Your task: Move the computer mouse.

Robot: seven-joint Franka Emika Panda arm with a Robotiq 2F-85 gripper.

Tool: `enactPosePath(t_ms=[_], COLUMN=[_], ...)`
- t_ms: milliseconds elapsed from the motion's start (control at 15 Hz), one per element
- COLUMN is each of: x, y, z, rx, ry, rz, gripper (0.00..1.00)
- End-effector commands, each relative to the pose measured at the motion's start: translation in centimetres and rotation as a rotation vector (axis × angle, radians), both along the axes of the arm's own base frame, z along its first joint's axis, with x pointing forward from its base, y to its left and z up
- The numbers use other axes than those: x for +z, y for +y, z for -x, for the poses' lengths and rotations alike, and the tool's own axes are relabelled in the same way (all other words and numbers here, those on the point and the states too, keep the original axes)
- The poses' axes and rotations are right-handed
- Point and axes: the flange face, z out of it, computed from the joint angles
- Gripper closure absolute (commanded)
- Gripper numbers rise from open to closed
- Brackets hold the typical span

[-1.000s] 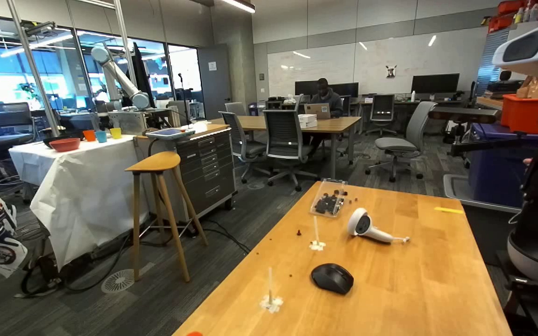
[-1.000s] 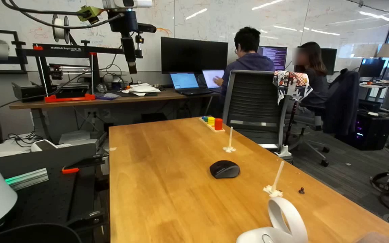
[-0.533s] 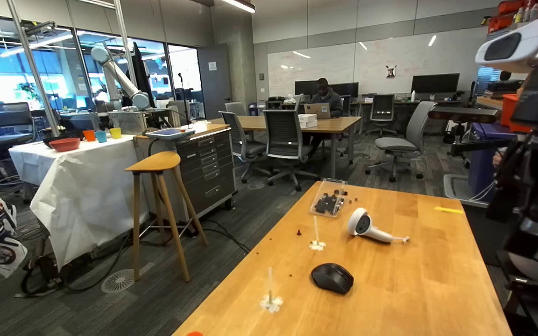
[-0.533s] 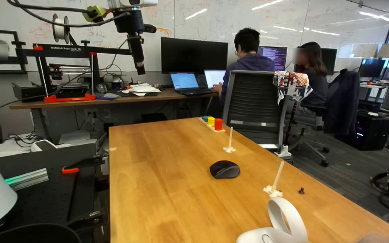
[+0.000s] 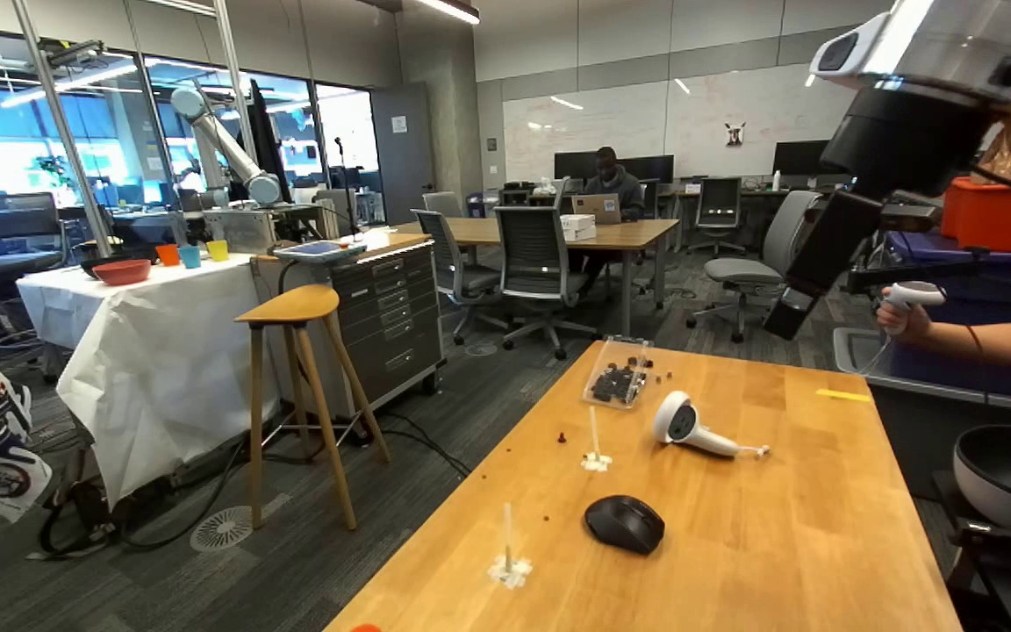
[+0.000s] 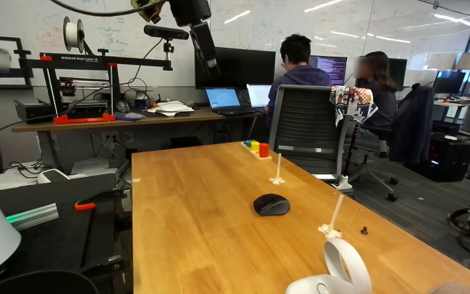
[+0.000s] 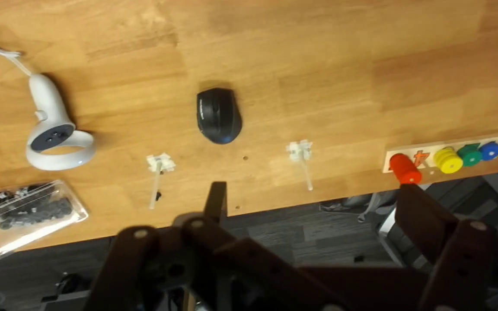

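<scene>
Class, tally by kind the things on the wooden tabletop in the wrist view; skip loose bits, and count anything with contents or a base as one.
Computer mouse: 1
VR controller: 1
Thin sticks: 2
Clear plastic case: 1
Wooden disc-stacking toy: 1
Total: 6

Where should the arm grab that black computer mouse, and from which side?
Probably by its two long sides, near the middle, with the gripper coming from straight above. The computer mouse sits low and dome-up on the table, narrower across than lengthwise, and nothing touches those sides. In the wrist view the open jaws spread roughly along that narrower direction.
</scene>
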Motion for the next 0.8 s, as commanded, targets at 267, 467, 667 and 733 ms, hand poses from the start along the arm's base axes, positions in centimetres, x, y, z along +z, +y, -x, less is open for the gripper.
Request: enactPosePath(t_ms=[267, 467, 667, 733], x=[-4.3, -6.5, -8.4, -9.2], y=[-4.6, -5.7, -6.2, -6.2], z=[-5.6, -7.3, -8.8, -9.3], rx=[-0.105, -0.132, -0.155, -0.161], ry=[-0.039, -0.037, -0.037, -0.037], rz=[0.028, 0.034, 0.041, 0.042], gripper=[0.58, 0.8, 0.98, 0.99])
